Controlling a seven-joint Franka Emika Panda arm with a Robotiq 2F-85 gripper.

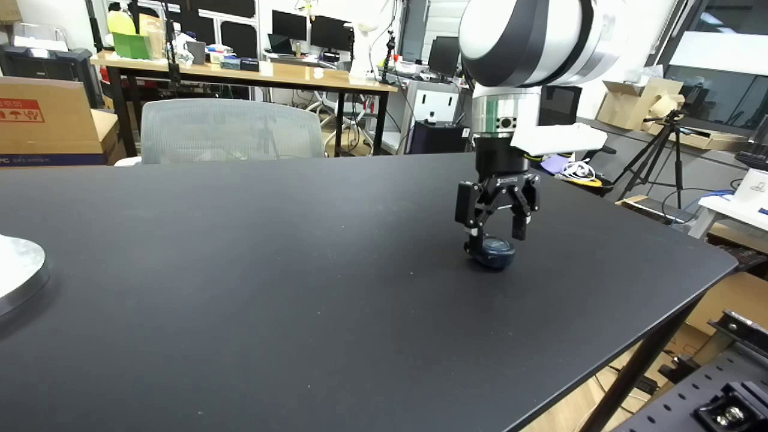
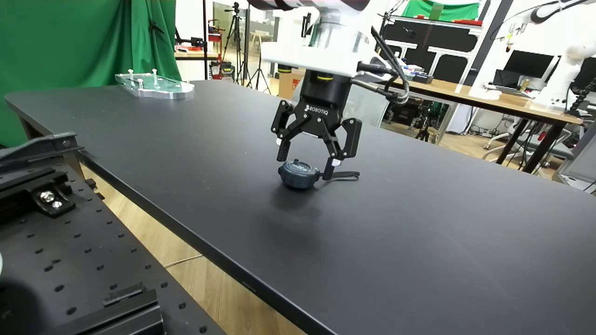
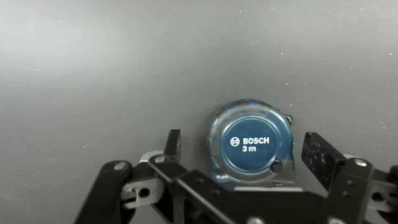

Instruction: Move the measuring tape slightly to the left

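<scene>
The measuring tape, a squat rounded dark blue case, lies on the dark table in both exterior views. In the wrist view its round blue face reads BOSCH 3 m. A dark strap runs from it in an exterior view. My gripper points down over the tape, also in an exterior view. In the wrist view the open fingers stand on either side of the tape, with a gap at each side. The gap at the right finger is narrower. The tape's lower edge is near the gripper body.
The dark table carries a white disc-like thing at its far left. A clear plate with posts is at the table's far end. A perforated black board stands beside the table's edge. A chair stands behind the table.
</scene>
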